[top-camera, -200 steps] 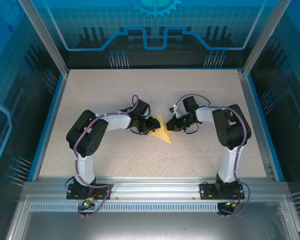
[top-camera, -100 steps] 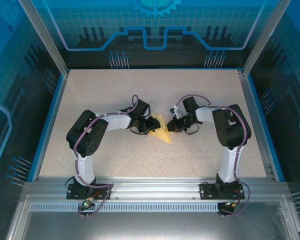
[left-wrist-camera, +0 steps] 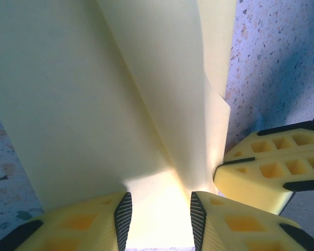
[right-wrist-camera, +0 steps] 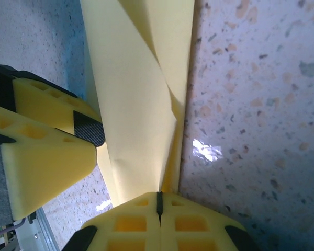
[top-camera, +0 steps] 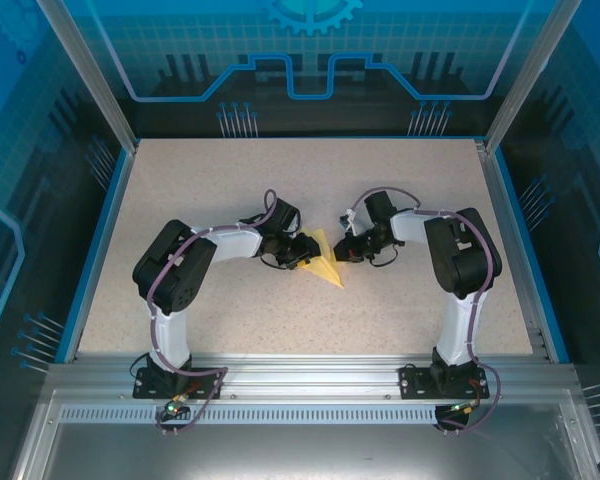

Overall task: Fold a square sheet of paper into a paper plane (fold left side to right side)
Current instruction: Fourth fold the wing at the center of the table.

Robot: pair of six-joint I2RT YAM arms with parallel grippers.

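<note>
Nearest us in the left wrist view, the left gripper (left-wrist-camera: 158,222) has its jaws standing apart. The sheet (left-wrist-camera: 83,94) runs from the gap between them to the top of the frame, creased into long flaps. In the right wrist view the right gripper (right-wrist-camera: 158,209) sits at the bottom edge with its jaws closed tight. The narrow end of the sheet meets its tips, but we cannot tell whether paper is nipped there or just pressed. From above, the sheet lies as a yellow wedge at the middle of the table (top-camera: 230,190), a gripper touching it from each side.

We judge that a fold is being creased. To do it well we would use the closed tips as an anchor, bring the left pads low and flat, check that the flap edges meet, then press along the fold line without dragging the paper.

Around this, a rail (top-camera: 300,375) crosses the bottom of the top view, and a blue wall (top-camera: 310,60) stands at the top. What we see in the way is each gripper for the other, since they work just beside one another over one small sheet
</note>
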